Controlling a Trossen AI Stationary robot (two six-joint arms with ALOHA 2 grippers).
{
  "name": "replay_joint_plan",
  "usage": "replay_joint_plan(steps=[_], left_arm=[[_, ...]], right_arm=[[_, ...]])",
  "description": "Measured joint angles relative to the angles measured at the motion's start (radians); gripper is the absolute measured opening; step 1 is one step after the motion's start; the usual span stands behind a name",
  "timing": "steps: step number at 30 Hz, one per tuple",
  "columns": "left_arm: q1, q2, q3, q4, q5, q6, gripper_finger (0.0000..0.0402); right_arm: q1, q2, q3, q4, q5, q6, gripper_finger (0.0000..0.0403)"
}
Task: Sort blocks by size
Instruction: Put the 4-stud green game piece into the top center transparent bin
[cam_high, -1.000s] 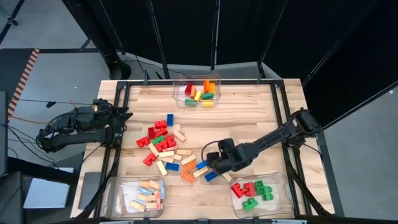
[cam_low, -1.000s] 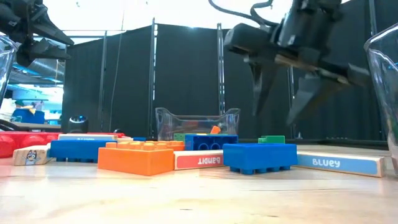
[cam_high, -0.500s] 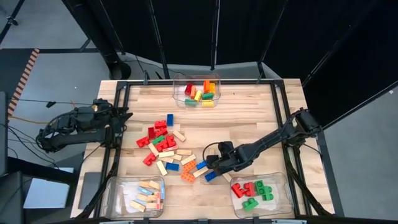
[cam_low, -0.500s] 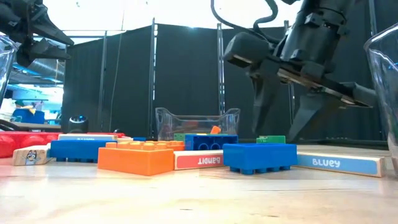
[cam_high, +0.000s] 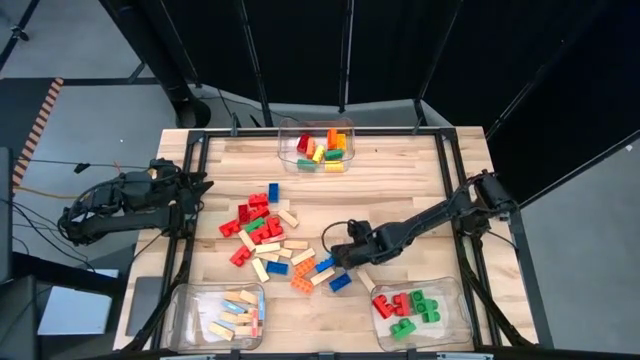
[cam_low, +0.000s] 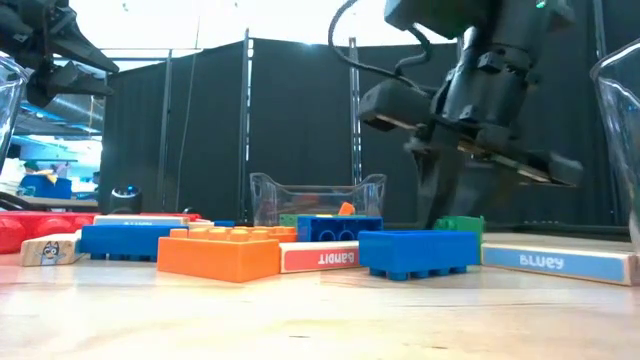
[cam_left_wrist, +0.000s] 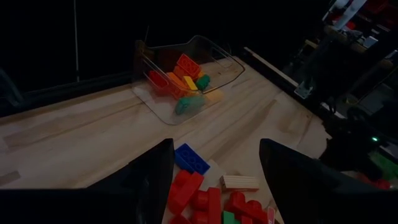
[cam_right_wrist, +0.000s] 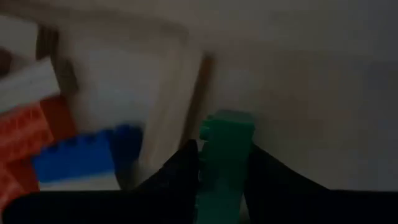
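Observation:
Red, green, blue and orange studded bricks and pale wooden bars lie in a loose pile at the table's middle. My right gripper is down at the pile's near right end, shut on a small green brick beside a blue brick. The green brick also shows in the low view, behind the blue one. My left gripper is open and empty above the table's left edge. My right gripper pinches the green brick's two long sides between its two fingers. The fingers come from above, slanting down, and lie along the brick. The brick's far end sticks out past the fingertips. It sits low at the table top; I cannot tell whether it is lifted.
A clear bin at the far edge holds mixed coloured bricks. A bin at the near left holds wooden bars. A bin at the near right holds red and green bricks. Bare wood lies right of the pile.
My right gripper has gone down and a little toward the table's left edge, onto the pile's near right end. Its fingers, wide open a second ago, have closed in on the green brick.

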Motion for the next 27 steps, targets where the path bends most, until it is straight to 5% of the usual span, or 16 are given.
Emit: replay_joint_plan(steps=[10,23,27], left_arm=[[0.000,0.000,0.000,0.000,0.000,0.000,0.0245],[0.000,0.000,0.000,0.000,0.000,0.001,0.0245],[0.000,0.000,0.000,0.000,0.000,0.000,0.0245]], right_arm=[[-0.203,0.001,0.107,-0.002,0.022,-0.306,0.0104],[-0.561,0.001,0.412,0.019,0.237,-0.762,0.0105],[-0.645,0.001,0.418,0.054,0.192,-0.817,0.0141]])
